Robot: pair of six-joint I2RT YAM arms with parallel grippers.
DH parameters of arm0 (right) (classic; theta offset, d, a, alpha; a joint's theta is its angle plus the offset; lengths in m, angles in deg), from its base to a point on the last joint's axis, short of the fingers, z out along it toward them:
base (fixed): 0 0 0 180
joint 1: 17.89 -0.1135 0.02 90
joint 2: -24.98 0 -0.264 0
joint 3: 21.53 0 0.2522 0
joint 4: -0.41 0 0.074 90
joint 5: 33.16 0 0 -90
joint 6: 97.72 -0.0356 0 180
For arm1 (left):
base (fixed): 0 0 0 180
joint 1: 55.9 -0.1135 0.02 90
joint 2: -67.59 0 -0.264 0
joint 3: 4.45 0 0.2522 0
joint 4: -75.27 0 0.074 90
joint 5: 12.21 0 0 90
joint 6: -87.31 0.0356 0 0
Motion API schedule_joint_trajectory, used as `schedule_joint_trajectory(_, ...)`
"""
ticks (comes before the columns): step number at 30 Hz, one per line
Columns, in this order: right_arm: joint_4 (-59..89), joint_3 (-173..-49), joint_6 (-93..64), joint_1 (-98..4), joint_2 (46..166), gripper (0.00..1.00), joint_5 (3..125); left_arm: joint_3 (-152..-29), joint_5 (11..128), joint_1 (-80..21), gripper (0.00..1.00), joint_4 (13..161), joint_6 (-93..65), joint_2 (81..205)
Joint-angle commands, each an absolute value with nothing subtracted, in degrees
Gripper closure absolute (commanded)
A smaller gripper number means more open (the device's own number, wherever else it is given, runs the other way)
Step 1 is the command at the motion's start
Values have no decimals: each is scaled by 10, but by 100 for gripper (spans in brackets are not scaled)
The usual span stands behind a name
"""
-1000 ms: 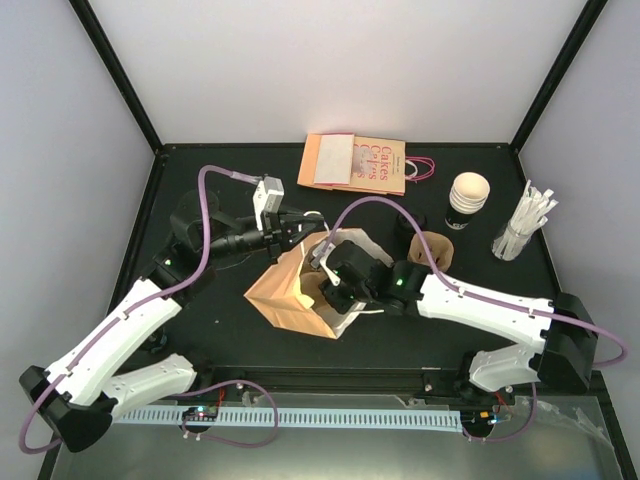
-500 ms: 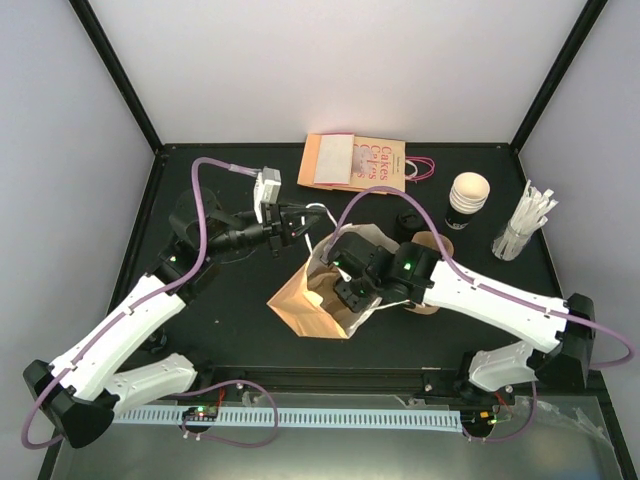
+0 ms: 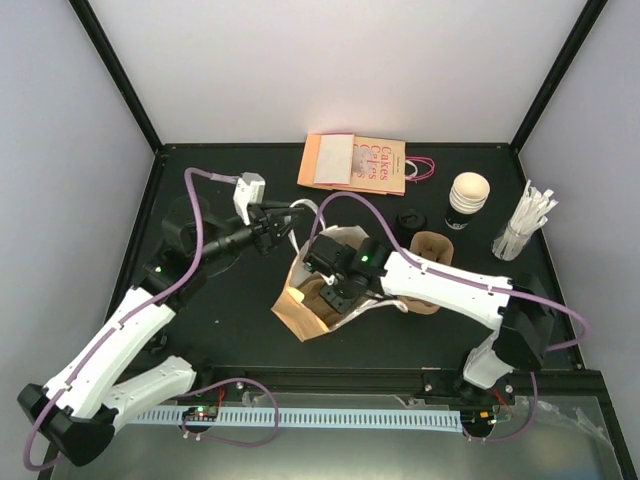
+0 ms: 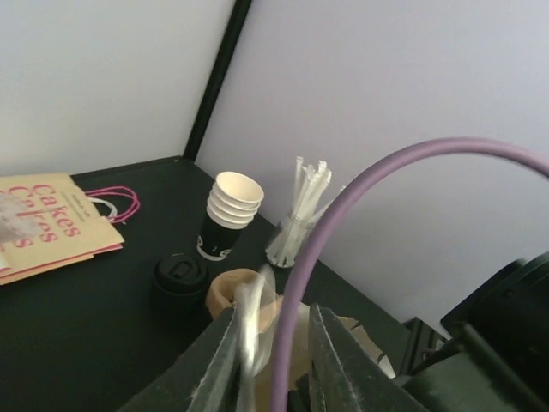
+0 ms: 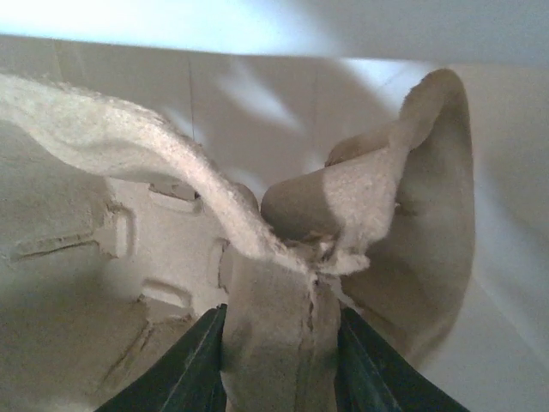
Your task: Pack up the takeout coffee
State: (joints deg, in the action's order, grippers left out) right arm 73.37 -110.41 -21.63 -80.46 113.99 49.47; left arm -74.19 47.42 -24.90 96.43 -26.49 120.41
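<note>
The takeout coffee (image 3: 410,222), a black lidded cup, stands on the table right of the brown paper bag (image 3: 300,318); the left wrist view shows it too (image 4: 180,279). My right gripper (image 3: 336,290) reaches into the bag's open mouth. In the right wrist view it (image 5: 281,313) is shut on the central rib of a moulded-pulp cup carrier (image 5: 274,343), with the bag's white inner wall behind. My left gripper (image 3: 283,228) hovers at the bag's upper left; its jaws stand apart (image 4: 273,313), and the blurred white bag handle (image 4: 249,322) lies against the left finger.
A stack of open black cups (image 3: 468,200) and a bundle of white straws (image 3: 522,225) stand at the back right. A flat "Cakes" bag (image 3: 355,163) lies at the back. A brown pulp piece (image 3: 432,248) shows beside my right arm.
My left gripper has drifted left and its jaws have parted from the handle. The right arm still reaches into the bag, which is still tilted.
</note>
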Motion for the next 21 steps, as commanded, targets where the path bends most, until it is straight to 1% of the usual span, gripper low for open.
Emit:
schedule_joint_trajectory(1,738,-1136,-192,-799,1187,65,512,-754,531,-260,71,1010,-204,1164)
schedule_joint_trajectory(4,735,-1149,-185,-797,1206,65,519,-754,542,-260,49,1047,-164,1132)
schedule_joint_trajectory(5,733,-1153,-183,-796,1212,65,521,-754,540,-260,44,1058,-152,1122)
schedule_joint_trajectory(8,728,-1164,-175,-793,1233,65,525,-756,545,-261,34,1094,-121,1098)
schedule_joint_trajectory(17,713,-1183,-165,-787,1277,65,538,-788,648,-264,33,1179,-121,1085)
schedule_joint_trajectory(18,710,-1183,-164,-787,1280,65,541,-791,641,-269,29,1184,-133,1084)
schedule_joint_trajectory(21,707,-1181,-164,-787,1291,66,545,-795,577,-306,28,1185,-170,1086)
